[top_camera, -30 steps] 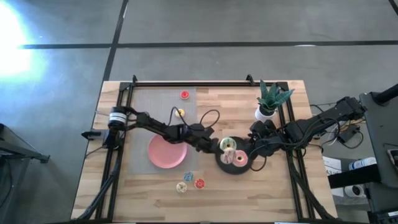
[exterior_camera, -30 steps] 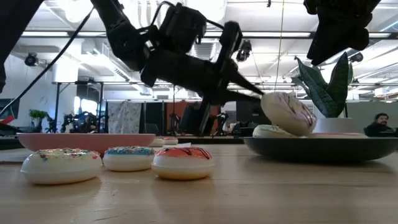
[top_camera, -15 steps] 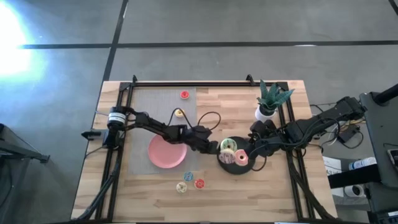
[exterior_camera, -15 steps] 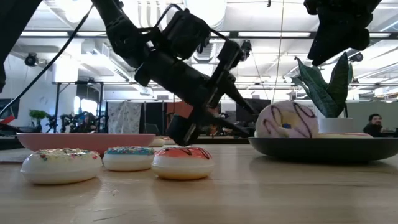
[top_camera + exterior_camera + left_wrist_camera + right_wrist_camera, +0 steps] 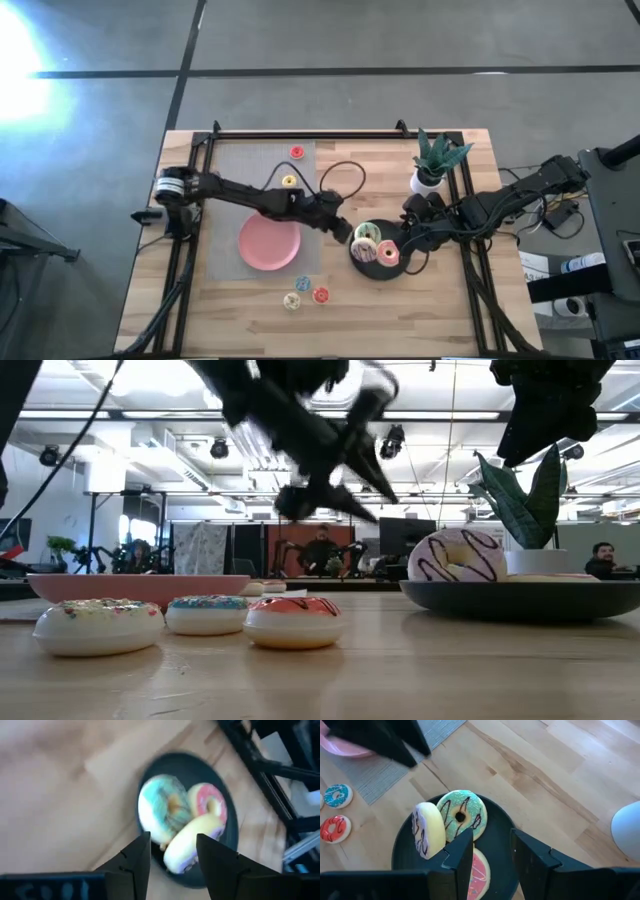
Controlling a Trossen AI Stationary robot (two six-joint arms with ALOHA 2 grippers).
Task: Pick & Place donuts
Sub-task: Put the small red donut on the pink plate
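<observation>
Three larger donuts are on the black plate [image 5: 376, 268]. The green one [image 5: 462, 815] and the pink one [image 5: 479, 870] lie flat. The white one [image 5: 427, 831] stands on its edge and leans against the green one. My left gripper [image 5: 343, 229] hovers open just left of the plate, raised above it [image 5: 345, 455]. The plate's donuts [image 5: 175, 820] show beyond its fingers in the left wrist view. My right gripper [image 5: 490, 840] is open over the plate's right part and holds nothing.
A pink plate [image 5: 268, 244] sits on a grey mat [image 5: 250, 170] left of the black plate. Small donuts lie at the far side, red [image 5: 297, 152] and yellow [image 5: 289, 181]. Three more lie near the front [image 5: 303, 293]. A potted plant [image 5: 432, 165] stands far right.
My left gripper has opened and let go of the white donut. The donut has come down from a tilted hold above the black plate and now stands on edge on it. The gripper has then risen clear of the plate.
</observation>
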